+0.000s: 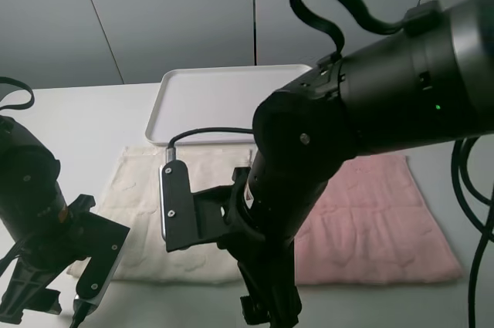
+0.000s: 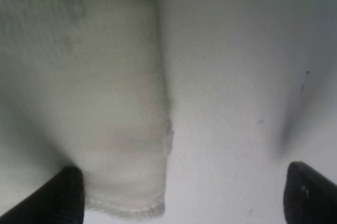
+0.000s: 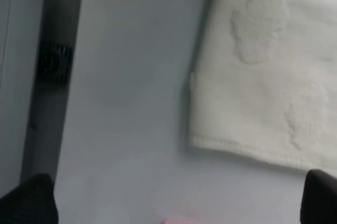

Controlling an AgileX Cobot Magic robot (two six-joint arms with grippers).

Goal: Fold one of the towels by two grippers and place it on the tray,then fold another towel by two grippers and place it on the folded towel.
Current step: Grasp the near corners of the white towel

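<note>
ok, cream towel (image 1: 147, 212) lies flat and unfolded on the desk (image 1: 93, 112), on the near side of the tray (image 1: 231, 96). its far edge is close to the tray's near rim; can't tell if they touch. it's roughly square, so no real long axis, and its edges run parallel to the tray's edges. material: off-white terry cloth, faint embossed blobs, stitched hem.

pink towel (image 1: 370, 220) is also flat, same side of the tray but toward the tray's right end, beside the cream one. the join between them is hidden behind the right arm (image 1: 370, 112). same terry texture, faint grid-like emboss.

tray is smooth white plastic, rectangular with rounded corners and a low rim, long axis side to side.

left fingers (image 2: 66, 197) are spread wide and hold nothing. one black tip sits at a corner of the cream towel, the other over bare desk. that view is blurry.

right fingers (image 3: 31, 200) are also spread wide and empty, with another cream corner lying between them.
</note>
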